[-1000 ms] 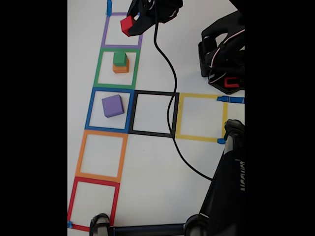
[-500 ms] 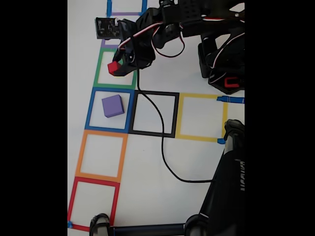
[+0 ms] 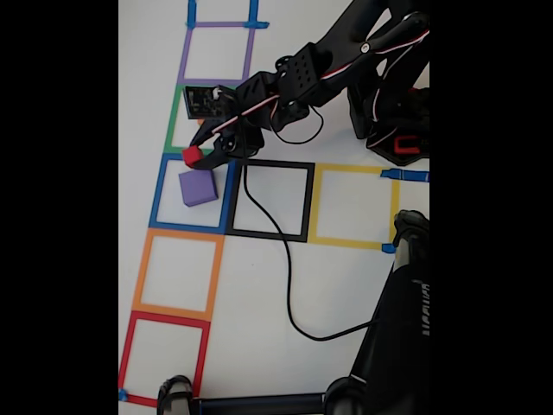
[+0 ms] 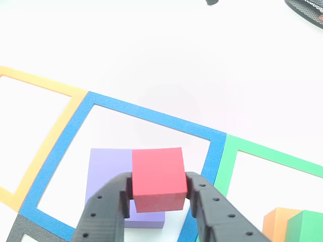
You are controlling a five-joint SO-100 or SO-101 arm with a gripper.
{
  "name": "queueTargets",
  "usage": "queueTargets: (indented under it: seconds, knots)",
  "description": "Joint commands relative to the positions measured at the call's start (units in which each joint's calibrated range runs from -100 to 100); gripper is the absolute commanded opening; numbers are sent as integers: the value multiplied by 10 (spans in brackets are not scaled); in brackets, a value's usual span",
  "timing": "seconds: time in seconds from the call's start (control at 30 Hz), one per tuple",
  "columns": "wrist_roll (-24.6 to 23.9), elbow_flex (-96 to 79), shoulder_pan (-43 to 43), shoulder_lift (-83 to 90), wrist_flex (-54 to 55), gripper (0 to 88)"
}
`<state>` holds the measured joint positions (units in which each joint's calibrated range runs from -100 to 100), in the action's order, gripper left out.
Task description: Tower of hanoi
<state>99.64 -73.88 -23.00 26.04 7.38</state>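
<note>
Fixed view: end effector clamps the red cube at 12 o'clock of the purple cube inside the blue tape square.

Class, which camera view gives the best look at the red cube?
The other view: the red cube is large and sharp between the end effector's fingers, above the purple cube. In the fixed view it is a tiny red patch at the arm's tip.
</note>
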Motion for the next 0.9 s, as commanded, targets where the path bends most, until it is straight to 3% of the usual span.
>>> queueTargets:
  seconds: [0.0,0.33,0.87]
  knots:
    - [4,3,-15,-28,62,11]
    - [4,18,-42,-120,156,11]
    - [4,54,-31,-198,192,14]
